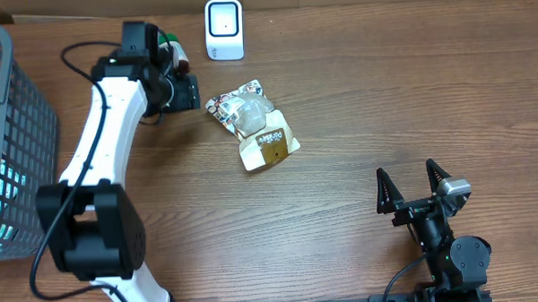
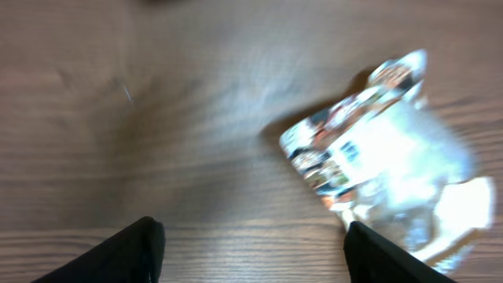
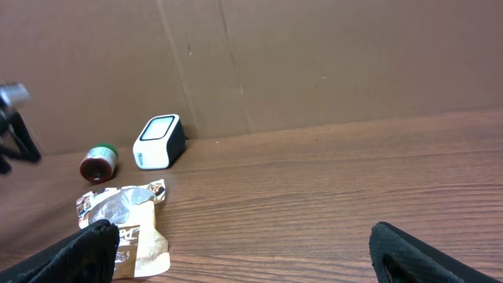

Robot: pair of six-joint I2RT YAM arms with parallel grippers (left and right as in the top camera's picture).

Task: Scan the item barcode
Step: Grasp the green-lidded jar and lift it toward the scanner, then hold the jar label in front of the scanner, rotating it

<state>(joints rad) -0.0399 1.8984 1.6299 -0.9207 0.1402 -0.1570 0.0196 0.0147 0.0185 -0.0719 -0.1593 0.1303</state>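
Overhead: I've got the snack pkt (image 1: 253,125) lying flat mid-bench, a bit left of centre and nearer the far edge. The scanner (image 1: 223,29) stands upright at the far edge, beyond the pkt and apart from it. The left gripper (image 1: 193,93) sits just beside the pkt's far-left corner; can't tell from here whether it touches. A small jar (image 1: 174,54) is behind that arm, near the far edge. A wire basket (image 1: 13,133) is at the left edge. The right gripper (image 1: 406,178) is by the front edge, right side, well apart from the pkt, fingers spread wide w/ nothing in them.

Left wrist: blurry. The left gripper (image 2: 251,251) is parted, both fingertips (image 2: 137,251) at the bottom of frame w/ only bare bench between them. The pkt (image 2: 385,157) is ahead, off to frame right, shiny, not gripped.

Right wrist: the right gripper (image 3: 251,251) is fully spread and empty. The pkt (image 3: 122,216) lies far left on the bench. The scanner (image 3: 159,141) is behind it against the cardboard wall (image 3: 330,63), w/ the jar (image 3: 98,163) just left of the scanner.
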